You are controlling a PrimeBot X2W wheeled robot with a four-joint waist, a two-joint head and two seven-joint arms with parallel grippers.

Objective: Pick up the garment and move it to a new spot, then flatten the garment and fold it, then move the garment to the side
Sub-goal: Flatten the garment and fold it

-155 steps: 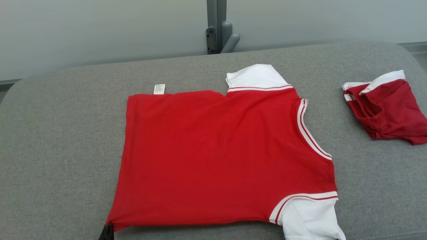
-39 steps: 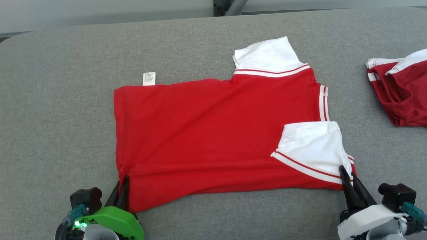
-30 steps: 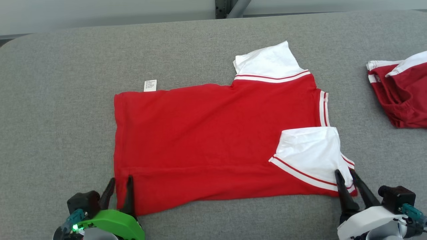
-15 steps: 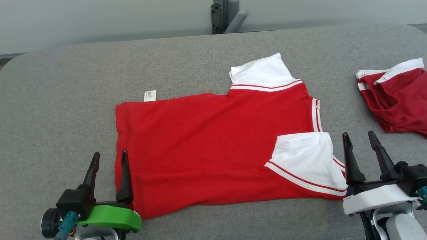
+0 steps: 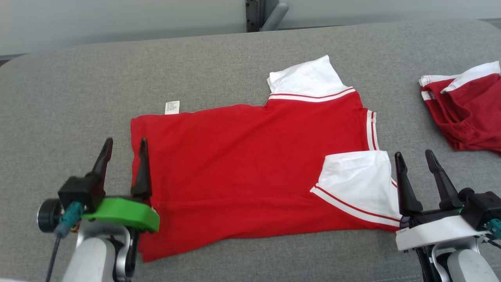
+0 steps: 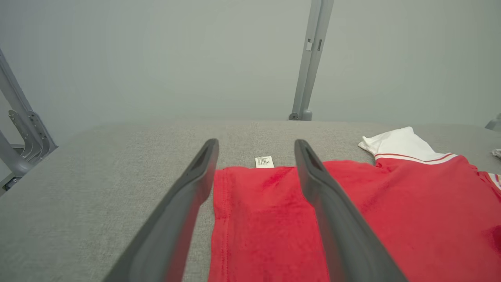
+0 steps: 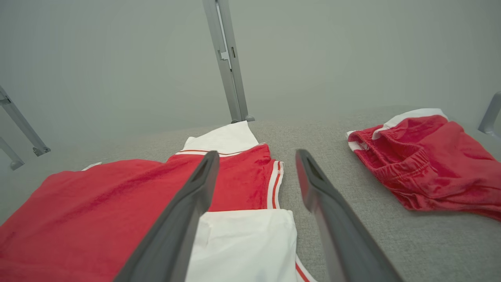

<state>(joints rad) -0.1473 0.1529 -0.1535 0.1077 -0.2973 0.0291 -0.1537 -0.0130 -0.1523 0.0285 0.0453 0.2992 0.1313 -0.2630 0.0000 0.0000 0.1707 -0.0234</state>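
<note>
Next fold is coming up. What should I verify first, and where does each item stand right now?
1. Left end effector open and empty: ok.
2. Right end effector open and empty: ok.
3. Near white sleeve folded onto the red shirt: ok.
4. Far white sleeve folded in: not ok, it sticks out past the far edge.
5. Shirt body flat on the grey surface: ok.
6. Second red garment apart from the shirt: ok.

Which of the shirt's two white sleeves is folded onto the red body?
The near sleeve, by the right gripper; the far sleeve sticks out over the grey surface.
</note>
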